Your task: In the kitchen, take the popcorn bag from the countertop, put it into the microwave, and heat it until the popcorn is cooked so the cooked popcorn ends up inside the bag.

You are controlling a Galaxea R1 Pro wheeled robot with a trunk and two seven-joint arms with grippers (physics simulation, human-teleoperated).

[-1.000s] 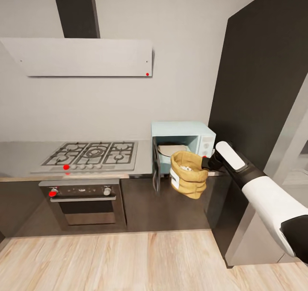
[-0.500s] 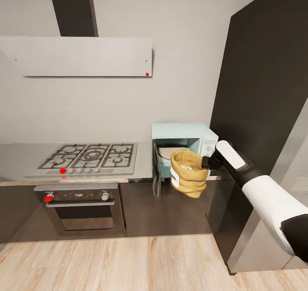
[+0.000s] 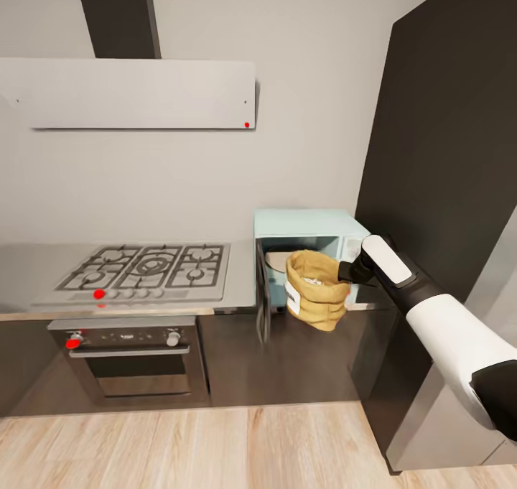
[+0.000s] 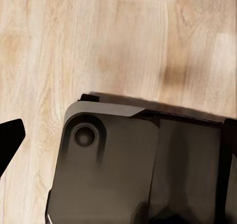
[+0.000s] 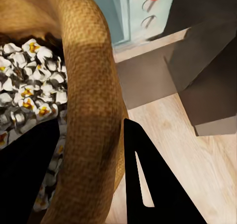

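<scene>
Head view takes in the kitchen's grey wall (image 3: 179, 180) and a tall dark cabinet panel (image 3: 445, 151) at the right, the white hood (image 3: 129, 92) above, then the grey countertop (image 3: 29, 273) carrying the steel gas hob (image 3: 147, 266) with the oven (image 3: 133, 360) under it. At the countertop's right end, against the dark panel, stands the mint-blue microwave (image 3: 305, 223), its door (image 3: 263, 288) swung open toward the hob. The right gripper (image 3: 345, 272) pinches the rim of the popcorn bag (image 3: 316, 291), which hangs in the air in front of the open cavity, past the countertop's front edge; popped white popcorn (image 5: 27, 71) shows inside. Left gripper (image 4: 10, 142): one dark fingertip over the wood floor (image 4: 123, 41), so I cannot tell its opening
</scene>
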